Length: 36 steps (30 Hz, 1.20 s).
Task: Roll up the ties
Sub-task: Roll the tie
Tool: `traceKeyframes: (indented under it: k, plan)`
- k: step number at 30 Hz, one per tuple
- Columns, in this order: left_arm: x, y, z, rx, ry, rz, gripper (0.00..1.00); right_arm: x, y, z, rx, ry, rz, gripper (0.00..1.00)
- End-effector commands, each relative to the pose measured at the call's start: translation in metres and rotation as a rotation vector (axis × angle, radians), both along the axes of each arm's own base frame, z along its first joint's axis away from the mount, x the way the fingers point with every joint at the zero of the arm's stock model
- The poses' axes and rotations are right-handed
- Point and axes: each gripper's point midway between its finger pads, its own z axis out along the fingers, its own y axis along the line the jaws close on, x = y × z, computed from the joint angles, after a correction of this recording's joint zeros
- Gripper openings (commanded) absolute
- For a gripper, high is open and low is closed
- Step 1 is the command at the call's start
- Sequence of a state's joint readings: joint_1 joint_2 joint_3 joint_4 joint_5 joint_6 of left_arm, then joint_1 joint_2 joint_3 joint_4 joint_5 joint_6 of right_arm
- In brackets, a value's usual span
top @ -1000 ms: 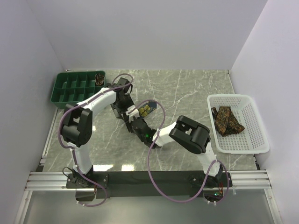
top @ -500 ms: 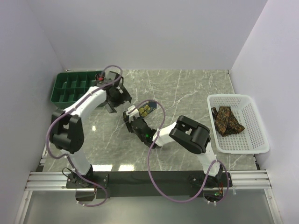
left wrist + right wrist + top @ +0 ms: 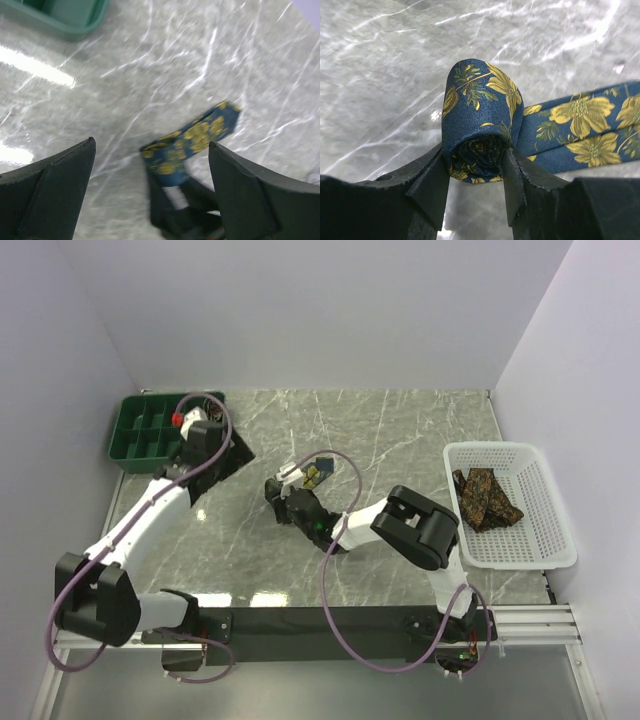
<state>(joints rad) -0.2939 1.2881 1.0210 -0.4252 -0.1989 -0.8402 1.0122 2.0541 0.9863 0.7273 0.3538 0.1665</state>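
Withdrawn toward the green plastic compartment tray (image 3: 135, 435), my left fingers (image 3: 60, 185) stand wide and empty; my right fingers (image 3: 427, 185) alone clamp the rolled navy yellow-flowered fabric tie (image 3: 480, 105), tail probably still to wind

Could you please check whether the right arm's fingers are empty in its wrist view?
No, the right fingers pinch the rolled end of the navy tie between them.

Tray (image 3: 140, 436) left, basket (image 3: 497, 447) right, tie (image 3: 313, 473) between
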Motion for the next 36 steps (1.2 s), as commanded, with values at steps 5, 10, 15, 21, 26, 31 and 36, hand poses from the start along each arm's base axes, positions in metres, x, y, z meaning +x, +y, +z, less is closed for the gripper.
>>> traceKeyframes:
  k: [5,10,15,21,26,31,36]
  plan:
    - [-0.008,-0.023,-0.008,0.051,-0.176,-0.210,1.00,-0.016,-0.039,-0.025,0.169,0.319,-0.068,0.00]
    - [-0.024,-0.050,-0.014,0.167,-0.264,-0.385,0.99,-0.025,-0.054,-0.030,0.389,0.539,-0.079,0.00]
    - [-0.042,-0.082,-0.019,0.253,-0.321,-0.548,1.00,-0.023,-0.072,-0.036,0.566,0.701,-0.135,0.00]
    - [-0.053,-0.113,-0.042,0.369,-0.298,-0.704,0.99,-0.033,-0.077,-0.050,0.709,0.912,-0.167,0.00]
    - [-0.055,-0.132,-0.061,0.458,-0.273,-0.810,1.00,-0.030,-0.086,-0.056,0.760,0.992,-0.203,0.00]
    - [-0.046,-0.146,-0.065,0.487,-0.274,-0.866,0.99,-0.029,-0.092,-0.055,0.755,1.023,-0.207,0.00]
    - [-0.034,-0.158,-0.073,0.538,-0.274,-0.932,0.99,-0.030,-0.091,-0.053,0.781,1.056,-0.187,0.00]
